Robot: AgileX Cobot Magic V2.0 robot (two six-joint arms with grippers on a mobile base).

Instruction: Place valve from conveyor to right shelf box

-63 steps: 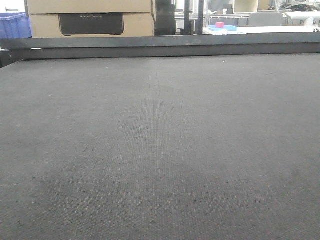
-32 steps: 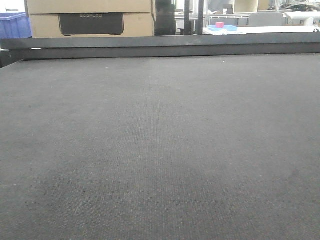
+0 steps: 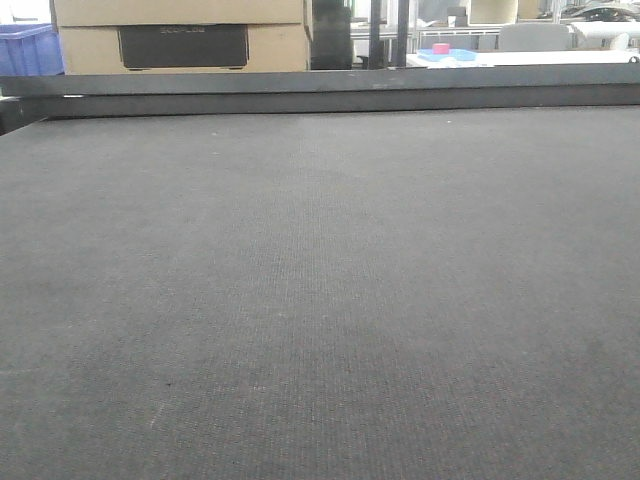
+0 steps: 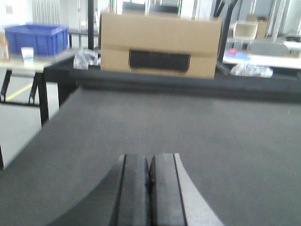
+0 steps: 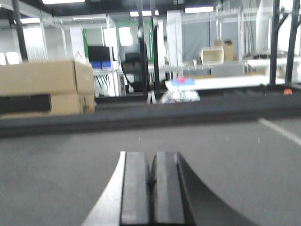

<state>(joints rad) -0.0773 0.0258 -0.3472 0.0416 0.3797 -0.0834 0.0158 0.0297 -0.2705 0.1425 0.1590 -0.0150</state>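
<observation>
No valve is to be seen in any of the three views. The conveyor (image 3: 320,300), a broad dark grey belt of fine woven texture, lies bare from the near edge to the dark rail (image 3: 320,95) on its far side. So it cannot be told which way the part lies from either arm, how its long axis runs, or which arm is nearer. The left tool (image 4: 149,162) hangs low over the belt with its two dark pads pressed together and nothing between them. The right tool (image 5: 153,162) is likewise closed on itself and empty, and also points across the belt toward the rail. By this showing the pick has not begun. The likely next step is to wait for the valve to ride into view, or to look for it, before either arm commits, and whichever tool goes will have to part its pads first. Beyond the rail stands a cardboard box (image 3: 180,35) with a dark panel on its face and a blue crate (image 3: 25,50) to its left. Farther right is a white worktop (image 3: 520,58) carrying a small pink object (image 3: 440,49). Crumpled clear plastic bags (image 4: 251,70) lie past the belt in the left wrist view. The shelf box on the right, where the valve is bound, appears in none of the views.
</observation>
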